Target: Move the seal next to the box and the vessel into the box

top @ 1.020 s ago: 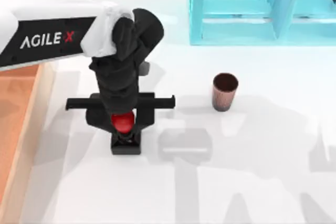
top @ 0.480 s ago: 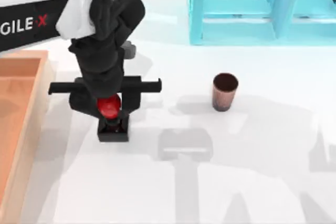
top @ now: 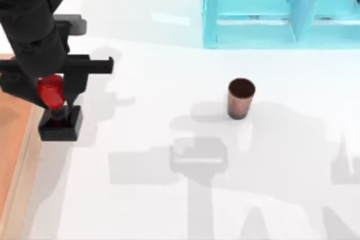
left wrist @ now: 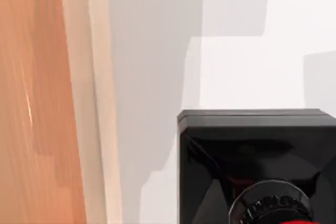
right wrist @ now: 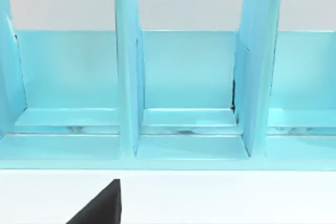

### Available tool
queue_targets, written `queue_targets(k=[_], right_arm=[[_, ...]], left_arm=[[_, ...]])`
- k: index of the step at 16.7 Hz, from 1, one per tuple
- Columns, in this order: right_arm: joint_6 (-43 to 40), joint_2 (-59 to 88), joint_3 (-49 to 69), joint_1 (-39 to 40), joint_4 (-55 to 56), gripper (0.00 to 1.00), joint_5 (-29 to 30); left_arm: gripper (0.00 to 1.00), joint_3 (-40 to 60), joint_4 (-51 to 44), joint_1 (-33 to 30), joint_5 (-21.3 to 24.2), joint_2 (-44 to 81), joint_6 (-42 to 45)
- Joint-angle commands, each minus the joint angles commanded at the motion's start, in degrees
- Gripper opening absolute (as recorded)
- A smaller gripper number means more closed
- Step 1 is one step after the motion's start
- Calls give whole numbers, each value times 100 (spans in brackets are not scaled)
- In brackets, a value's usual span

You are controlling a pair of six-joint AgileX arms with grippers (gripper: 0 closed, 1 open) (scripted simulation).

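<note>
Gripping the red-knobbed black-based seal [top: 56,111] by its knob, my left gripper [top: 52,95] holds it upright for a flat landing. The light-wood box's rim [top: 25,155] lies just beside it; the tapered copper-brown vessel [top: 241,99] stands well apart.

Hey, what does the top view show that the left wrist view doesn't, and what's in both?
Top view alone: the left gripper clamped on the seal's red knob, the vessel standing mid-table, and the cyan frame at the far edge. Left wrist view alone: the bare strip of table between seal and box. Both: the seal beside the box rim.
</note>
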Motion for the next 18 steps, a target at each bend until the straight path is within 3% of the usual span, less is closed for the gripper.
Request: queue_targets(k=[5,14,18], right_arm=[[0,0,0,0,0,100,0],[0,0,0,0,0,100,0],[0,0,0,0,0,100,0]], left_arm=[[0,-114,18,-100,-19,-70,-41],[0,-1571,215,-1050,-279,-1943,-1028],[0,-1573,202,-1037,-270,-1934,-1027]])
